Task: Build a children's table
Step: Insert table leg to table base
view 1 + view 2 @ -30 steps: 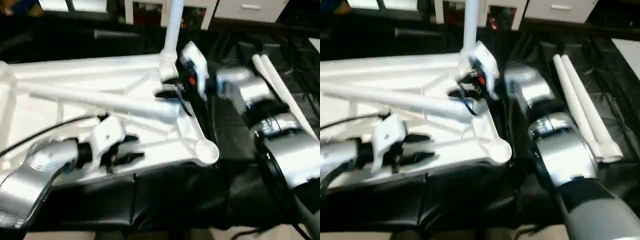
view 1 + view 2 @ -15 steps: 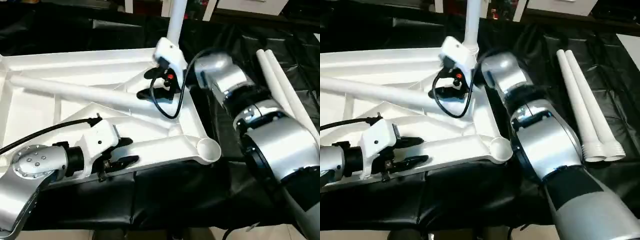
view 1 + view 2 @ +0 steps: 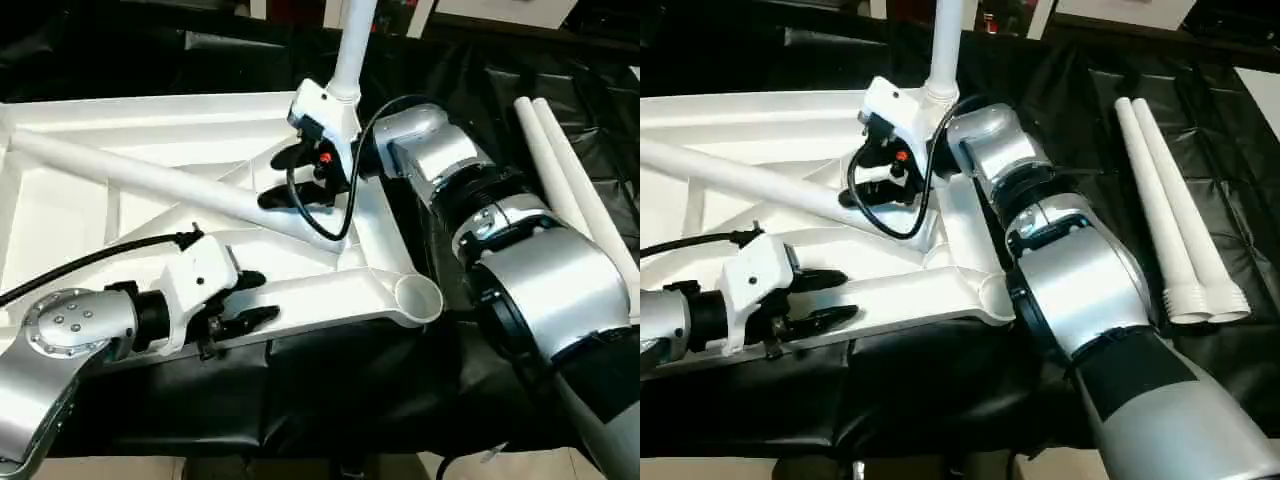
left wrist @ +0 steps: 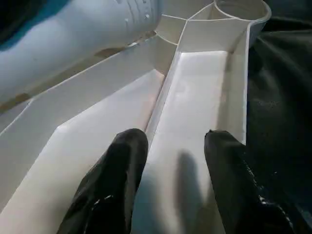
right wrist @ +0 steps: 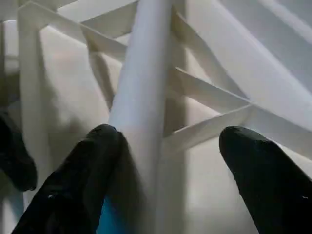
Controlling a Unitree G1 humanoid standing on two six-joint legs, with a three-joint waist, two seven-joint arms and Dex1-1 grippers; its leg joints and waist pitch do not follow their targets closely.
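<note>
The table top lies ribs-up, one leg resting across it. The left gripper hovers with jaws open over the near rim. The right gripper has open jaws straddling that leg.

Both head eyes are looking down over the table top, sharing it. Each wrist camera is peering closely along its fingers at that top's ribbed underside.

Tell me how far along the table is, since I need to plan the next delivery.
Done: one leg stands upright in a far corner of the upside-down table top. In hand: the right gripper, fingers open, sits over a loose leg lying across the ribs; the left gripper hovers open near the empty corner socket. Left: two legs on the black cover.
</note>
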